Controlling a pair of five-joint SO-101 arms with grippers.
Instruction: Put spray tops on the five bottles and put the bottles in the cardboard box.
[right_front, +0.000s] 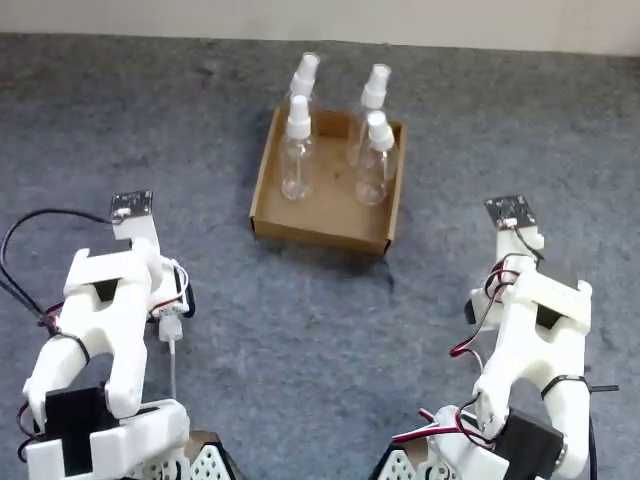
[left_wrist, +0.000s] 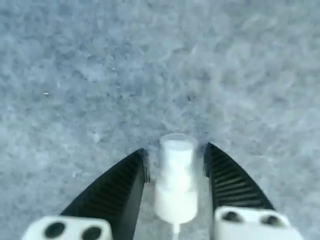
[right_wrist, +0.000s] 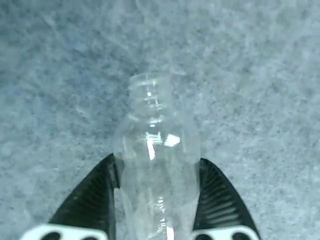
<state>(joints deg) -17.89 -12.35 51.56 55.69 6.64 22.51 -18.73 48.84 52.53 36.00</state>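
My left gripper (left_wrist: 175, 150) is part open around a white spray top (left_wrist: 175, 182) on the grey carpet. In the high view this spray top (right_front: 171, 328) lies by the left arm's wrist with its thin dip tube pointing toward the arm's base. My right gripper (right_wrist: 159, 161) is shut on a clear bottle (right_wrist: 156, 155) with a bare threaded neck. The cardboard box (right_front: 320, 228) sits at the far middle. Several capped bottles (right_front: 297, 150) stand upright in it.
Grey carpet (right_front: 300, 320) covers the table between the two arms and the box. The right arm (right_front: 530, 320) stands at the near right, the left arm (right_front: 105, 310) at the near left. Black and red cables hang beside both arms.
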